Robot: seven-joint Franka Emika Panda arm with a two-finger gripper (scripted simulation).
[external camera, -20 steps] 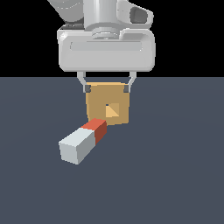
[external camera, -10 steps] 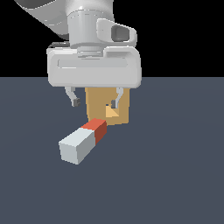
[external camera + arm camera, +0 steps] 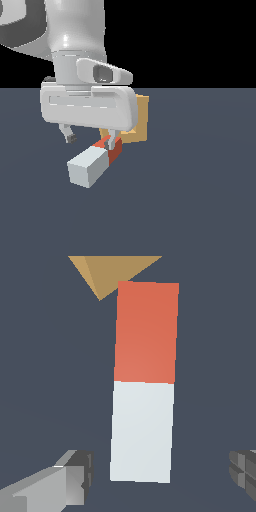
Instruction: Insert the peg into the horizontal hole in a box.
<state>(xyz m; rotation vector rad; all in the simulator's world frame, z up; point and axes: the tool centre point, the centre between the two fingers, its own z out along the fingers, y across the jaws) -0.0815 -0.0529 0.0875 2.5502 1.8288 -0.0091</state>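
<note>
One claw (image 3: 90,136) hangs over the dark surface (image 3: 200,200), its two fingers (image 3: 67,133) spread wide and gripping nothing. One peg (image 3: 94,162) lies flat on the surface beneath it. In the wrist view the peg (image 3: 144,383) sits between the two fingertips (image 3: 70,476) with open space on both sides, and its pale end is level with them. Its red-orange half points away from the claw toward the single tan box (image 3: 135,120), which stands just beyond that end. The claw's body covers most of the box, so the hole can barely be seen.
</note>
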